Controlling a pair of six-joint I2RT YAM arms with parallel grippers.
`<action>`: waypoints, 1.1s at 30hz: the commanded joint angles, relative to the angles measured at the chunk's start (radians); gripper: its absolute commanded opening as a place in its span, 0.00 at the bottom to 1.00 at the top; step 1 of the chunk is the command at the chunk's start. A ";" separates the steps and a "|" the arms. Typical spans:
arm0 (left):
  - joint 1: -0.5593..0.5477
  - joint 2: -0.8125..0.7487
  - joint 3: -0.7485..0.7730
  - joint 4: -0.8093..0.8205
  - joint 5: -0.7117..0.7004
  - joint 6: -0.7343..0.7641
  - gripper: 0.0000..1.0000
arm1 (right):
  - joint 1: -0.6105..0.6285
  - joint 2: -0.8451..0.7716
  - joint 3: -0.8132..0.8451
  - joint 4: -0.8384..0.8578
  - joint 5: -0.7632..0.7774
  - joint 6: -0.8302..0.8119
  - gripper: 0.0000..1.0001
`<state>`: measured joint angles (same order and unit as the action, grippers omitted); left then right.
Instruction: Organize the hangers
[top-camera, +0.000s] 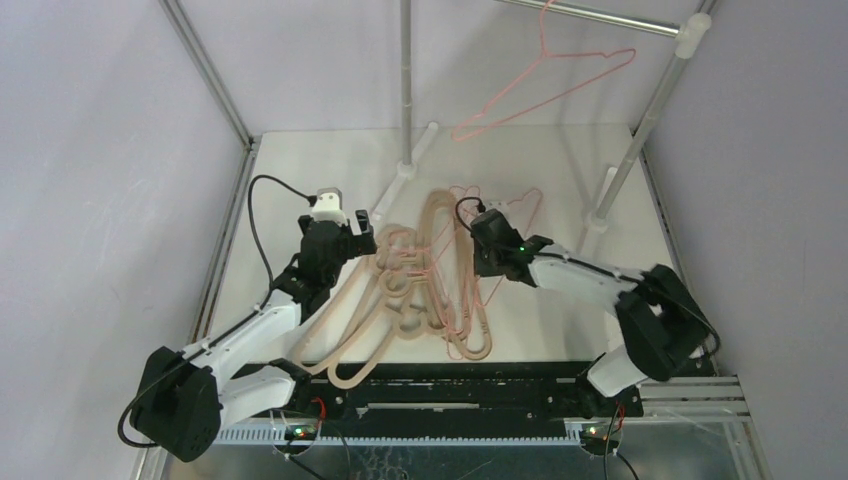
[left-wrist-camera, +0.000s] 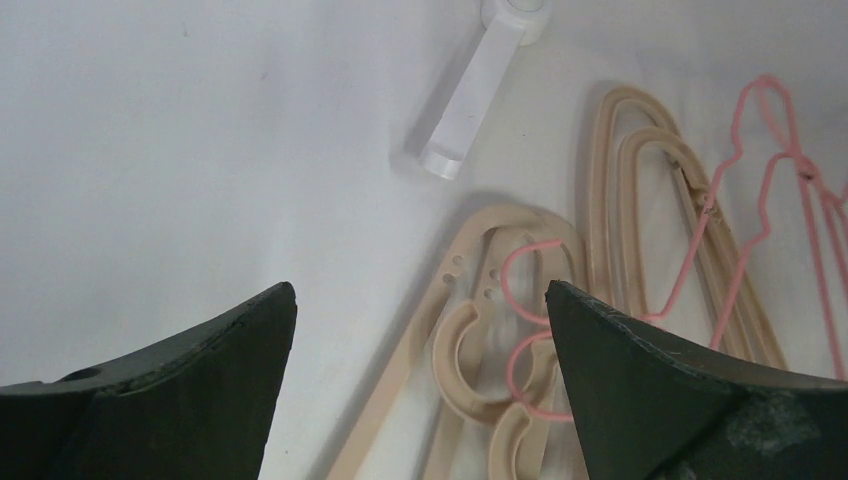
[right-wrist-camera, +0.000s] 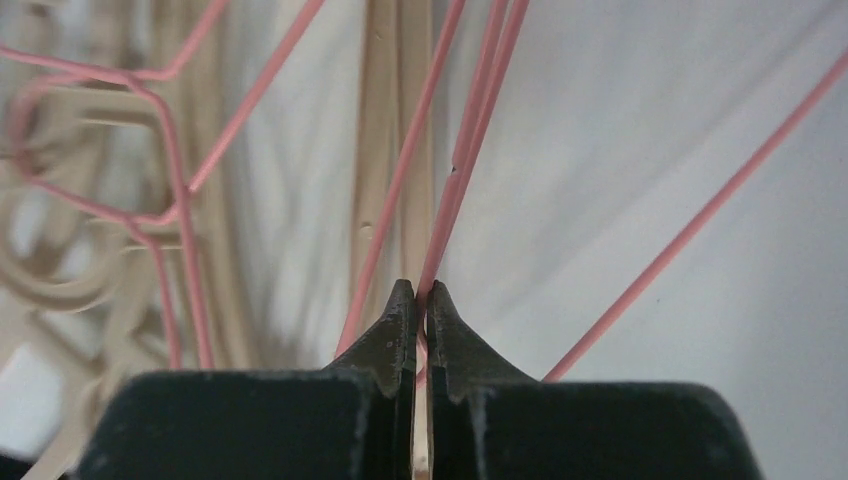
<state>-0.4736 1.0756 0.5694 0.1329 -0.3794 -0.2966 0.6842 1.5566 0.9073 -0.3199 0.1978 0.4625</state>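
From above: beige hangers (top-camera: 395, 300) and pink wire hangers (top-camera: 468, 310) tangled in one overlapping heap at mid-worktop (top-camera: 570, 180). One hung pink hanger (top-camera: 545, 95) up on the rack rail (top-camera: 600, 14), hook over it, well apart from the heap. Left gripper (top-camera: 358, 238) at the heap's left edge, just beside the beige hook ends. Right gripper (top-camera: 478, 232) over the heap's right side, among the pink wires.

From the left wrist: left gripper (left-wrist-camera: 420, 292) spread wide apart, nothing between the fingers (left-wrist-camera: 200, 390), above the worktop. Beyond the tips, beige hangers (left-wrist-camera: 640, 220) interlocked at the hooks with a pink wire loop. White rack foot (left-wrist-camera: 470, 100) farther off, flat on the worktop, not touching the hangers.

From the right wrist: right gripper (right-wrist-camera: 420, 293) pressed together, clamped on a pink wire hanger (right-wrist-camera: 465, 150), its thin wire running away from the tips. Beige bars (right-wrist-camera: 385, 120) just beside and beneath. More pink wires crossing to left and right, blurred on the left.
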 joint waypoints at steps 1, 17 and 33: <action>-0.004 0.002 -0.009 0.034 -0.005 0.006 1.00 | 0.015 -0.192 -0.017 -0.021 -0.065 -0.011 0.00; -0.003 0.007 -0.008 0.034 0.004 0.004 1.00 | -0.009 -0.537 -0.138 -0.089 -0.101 0.000 0.00; -0.004 0.020 -0.004 0.039 0.010 0.001 1.00 | -0.026 -0.951 -0.148 -0.070 0.091 0.087 0.00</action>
<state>-0.4736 1.1065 0.5694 0.1329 -0.3786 -0.2970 0.6724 0.6731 0.7467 -0.4747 0.1959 0.5198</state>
